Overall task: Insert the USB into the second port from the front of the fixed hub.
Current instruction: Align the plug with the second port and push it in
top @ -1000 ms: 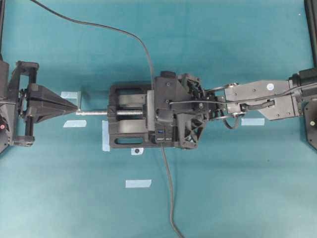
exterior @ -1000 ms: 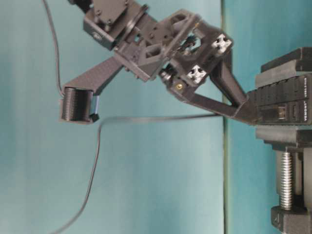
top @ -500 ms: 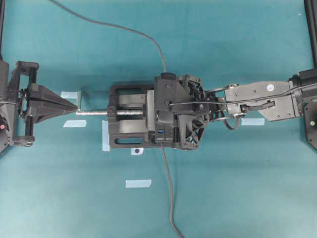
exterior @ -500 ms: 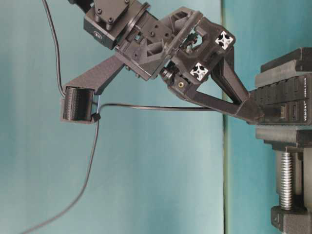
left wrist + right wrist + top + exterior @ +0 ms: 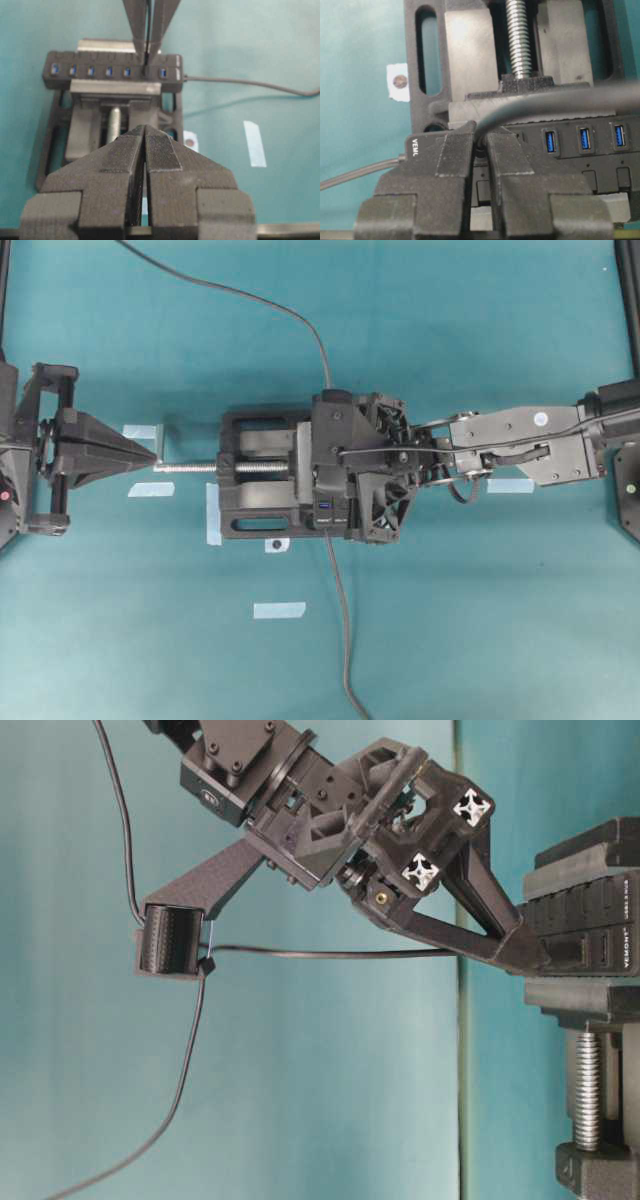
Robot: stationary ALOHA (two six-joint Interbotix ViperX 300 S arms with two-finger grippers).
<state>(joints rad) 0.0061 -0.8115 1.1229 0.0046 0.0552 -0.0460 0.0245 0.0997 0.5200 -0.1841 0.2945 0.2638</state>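
The fixed hub [image 5: 100,71] is a black bar with blue slots, clamped in a vise [image 5: 90,130]. My right gripper [image 5: 480,137] is shut on the USB [image 5: 481,146], a small black plug pressed against the hub [image 5: 580,150]. In the left wrist view the right fingers [image 5: 162,25] meet the hub at the slot second from its cabled end. How deep the plug sits is hidden. The USB's cable [image 5: 330,954] trails away sideways. My left gripper [image 5: 145,131] is shut and empty, to the left of the vise screw [image 5: 190,468].
The hub's own cable [image 5: 340,620] runs toward the table's front edge. The USB cable [image 5: 250,298] loops off past the back edge. Pale tape pieces [image 5: 279,610] lie around the vise [image 5: 255,490]. The right arm [image 5: 510,435] stretches in from the right.
My right gripper has pushed a little further toward the hub with the plug. The USB cable's slack has shifted with it. The left arm has not moved.
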